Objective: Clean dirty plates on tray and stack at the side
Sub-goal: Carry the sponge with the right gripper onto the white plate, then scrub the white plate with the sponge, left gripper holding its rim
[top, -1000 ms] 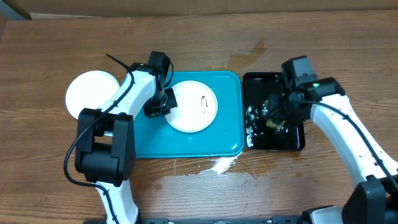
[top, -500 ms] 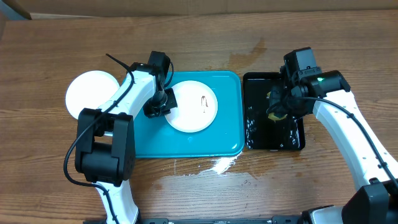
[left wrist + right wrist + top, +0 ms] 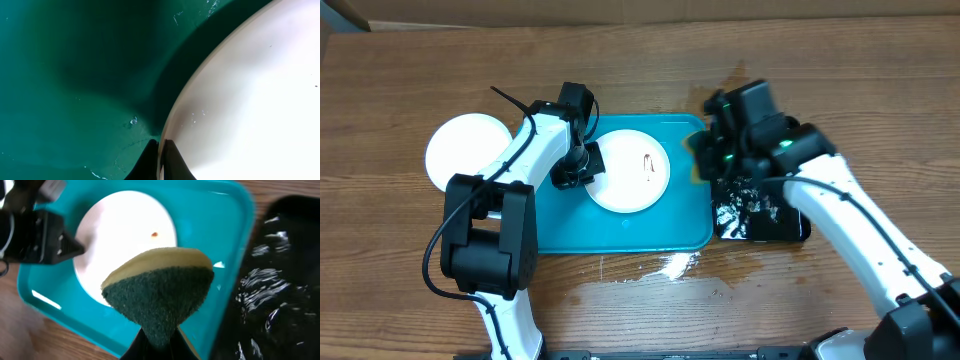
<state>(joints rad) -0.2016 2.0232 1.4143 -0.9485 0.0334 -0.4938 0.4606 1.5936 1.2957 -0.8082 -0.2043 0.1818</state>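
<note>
A white plate [image 3: 628, 172] with a small brown smear [image 3: 648, 163] lies on the turquoise tray [image 3: 620, 230]. My left gripper [image 3: 576, 170] is shut on its left rim; in the left wrist view the fingers [image 3: 172, 165] pinch the plate's edge [image 3: 250, 100]. My right gripper [image 3: 705, 160] is shut on a yellow sponge with a green scouring face [image 3: 160, 292], held above the tray's right edge [image 3: 225, 240], right of the plate [image 3: 125, 230]. Another white plate [image 3: 468, 150] lies on the table left of the tray. No lime-green rimmed plate shows.
A glossy black tray [image 3: 765, 215] holding water stands right of the turquoise tray. Water patches lie on the wooden table in front of the tray [image 3: 670, 266]. A cardboard wall runs along the back edge [image 3: 620, 12].
My right arm has swung left from over the black tray to the turquoise tray's right edge, carrying the sponge. The left arm and the plate have not moved.
</note>
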